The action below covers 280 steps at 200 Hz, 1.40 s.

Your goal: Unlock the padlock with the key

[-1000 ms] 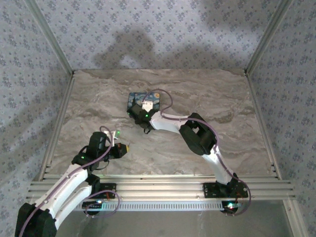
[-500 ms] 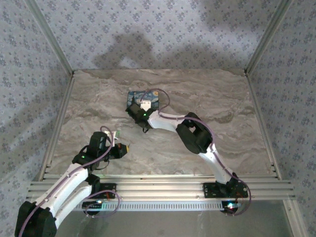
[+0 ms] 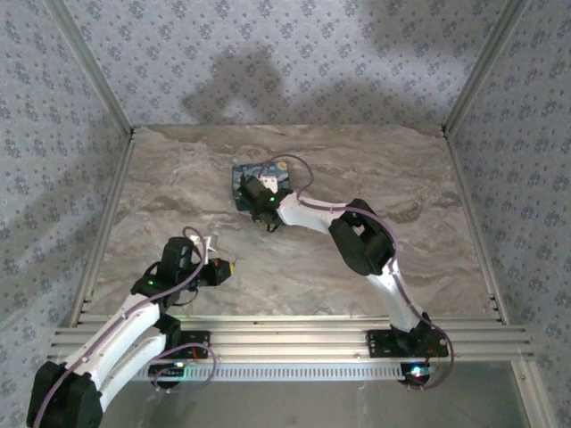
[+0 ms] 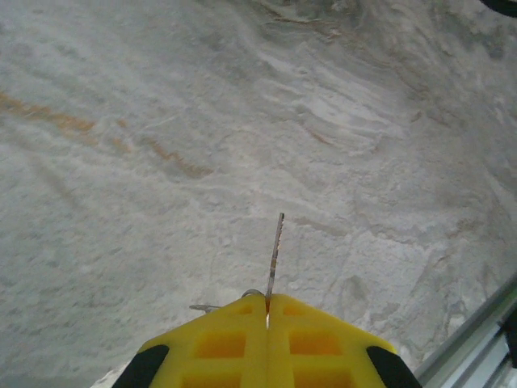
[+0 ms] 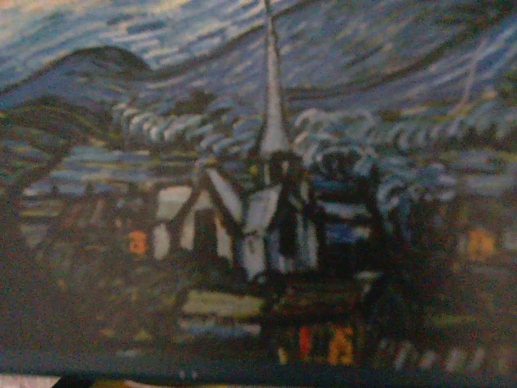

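Observation:
The case (image 3: 243, 172), a flat dark-blue box with a light-blue and yellow swirl print, lies at the back middle of the marble table. My right gripper (image 3: 253, 190) sits down on it from the near side. Its printed face (image 5: 266, 162) is pressed close to the right wrist camera and hides the fingers, so their state cannot be read. Near the front left, my left gripper (image 3: 229, 267) hovers over bare table. Its yellow fingers (image 4: 319, 327) are shut on the key (image 4: 275, 252), whose thin blade sticks straight out ahead.
The marble tabletop (image 3: 401, 250) is bounded by patterned walls and aluminium posts at the back corners. An aluminium rail frame (image 3: 285, 339) runs along the near edge by the arm bases. Open tabletop lies between the two grippers.
The right arm has shifted a little right and farther back over the case, which sits slightly farther back. The left arm and the key have not moved.

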Each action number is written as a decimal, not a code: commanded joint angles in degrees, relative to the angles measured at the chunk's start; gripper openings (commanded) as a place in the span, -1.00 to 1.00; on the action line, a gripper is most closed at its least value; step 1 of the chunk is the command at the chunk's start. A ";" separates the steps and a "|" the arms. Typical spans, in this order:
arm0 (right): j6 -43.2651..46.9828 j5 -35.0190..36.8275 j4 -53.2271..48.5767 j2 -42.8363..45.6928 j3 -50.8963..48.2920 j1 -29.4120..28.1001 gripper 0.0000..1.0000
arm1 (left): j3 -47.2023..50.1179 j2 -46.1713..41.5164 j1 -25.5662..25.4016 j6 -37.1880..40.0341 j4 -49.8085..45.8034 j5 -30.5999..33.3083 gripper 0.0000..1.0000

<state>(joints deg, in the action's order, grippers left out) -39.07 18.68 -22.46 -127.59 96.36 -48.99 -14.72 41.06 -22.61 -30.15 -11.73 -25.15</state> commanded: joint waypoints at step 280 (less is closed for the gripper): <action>-19.84 -29.64 12.35 29.14 -31.49 2.47 -1.00 | -3.09 38.31 -11.25 0.30 54.70 1.30 -1.00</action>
<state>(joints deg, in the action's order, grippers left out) -56.34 -8.36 -12.01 -100.97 64.99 -46.85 -17.21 79.24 -33.54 -30.06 40.16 -25.19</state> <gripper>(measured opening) 0.224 0.049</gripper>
